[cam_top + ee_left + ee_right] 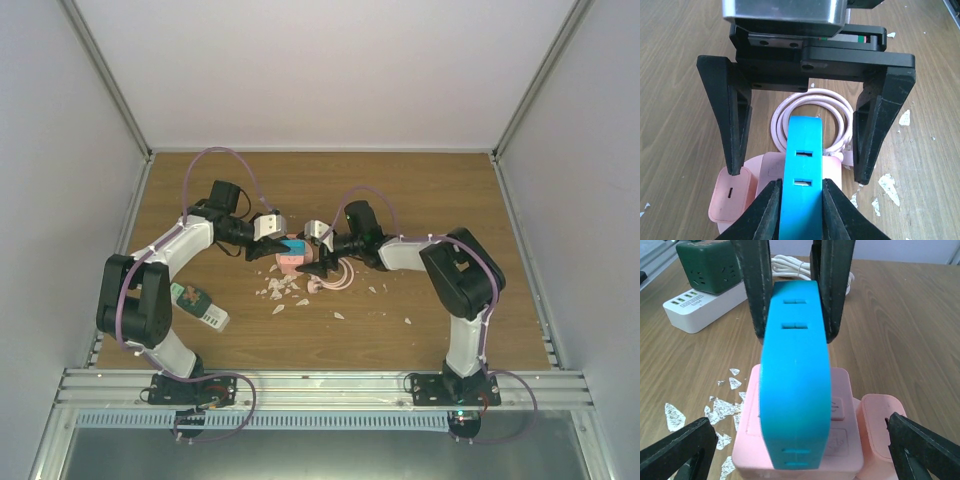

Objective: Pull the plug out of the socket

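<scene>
Left wrist view: my left gripper pinches the blue plug by its two sides; my right gripper stands spread wide, one finger on either side of the pink socket; the plug stands upright on that socket; a coiled pink cable lies just behind; white scraps litter the wooden table.

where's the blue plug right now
Centre of the top view: the blue plug stands on the pink socket, pinched by the left hand, with the open right hand straddling it from the opposite side.
</scene>
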Motion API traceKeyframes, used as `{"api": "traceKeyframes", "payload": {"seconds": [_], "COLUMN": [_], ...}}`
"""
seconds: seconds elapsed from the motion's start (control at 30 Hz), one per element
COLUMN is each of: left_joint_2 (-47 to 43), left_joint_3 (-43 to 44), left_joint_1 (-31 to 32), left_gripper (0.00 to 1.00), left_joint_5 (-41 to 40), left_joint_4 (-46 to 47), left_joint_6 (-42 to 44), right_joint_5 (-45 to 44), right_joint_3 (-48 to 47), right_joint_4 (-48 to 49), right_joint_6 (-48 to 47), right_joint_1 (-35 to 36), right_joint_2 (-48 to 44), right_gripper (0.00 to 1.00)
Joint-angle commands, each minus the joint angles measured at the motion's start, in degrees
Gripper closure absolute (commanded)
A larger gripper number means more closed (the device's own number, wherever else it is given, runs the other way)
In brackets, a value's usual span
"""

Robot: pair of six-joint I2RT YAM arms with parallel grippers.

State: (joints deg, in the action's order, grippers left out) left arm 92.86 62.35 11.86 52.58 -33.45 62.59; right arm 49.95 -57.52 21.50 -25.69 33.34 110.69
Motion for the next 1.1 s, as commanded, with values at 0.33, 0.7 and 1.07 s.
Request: {"api": "traceKeyframes", "payload": {"seconds": [0.33, 0.7, 1.07], "left_joint_2": [-1.28, -1.24, -2.82], "left_joint_3": [-0.76, -0.82, -0.91], "left_joint_1": [0.42, 0.53, 0.45], "left_gripper": [0.79, 0.80, 0.86], "left_joint_5": [0.87, 1.73, 6.22], "left_joint_4": [0.93, 0.89, 2.66], "left_joint_6": [0.68, 0.45, -2.89], "right_joint_5": [-2.24, -1.55, -1.47], "right_joint_3": [2.72, 0.53, 0.65], "right_joint_4": [5.31, 5.99, 5.46], "right_joint_6": [-1.20, -0.27, -0.36], "right_joint_1": [0.50, 0.50, 0.50], "right_joint_2": [3.29, 5.55, 6.00], "right_gripper": [0.12, 0.20, 0.49]}}
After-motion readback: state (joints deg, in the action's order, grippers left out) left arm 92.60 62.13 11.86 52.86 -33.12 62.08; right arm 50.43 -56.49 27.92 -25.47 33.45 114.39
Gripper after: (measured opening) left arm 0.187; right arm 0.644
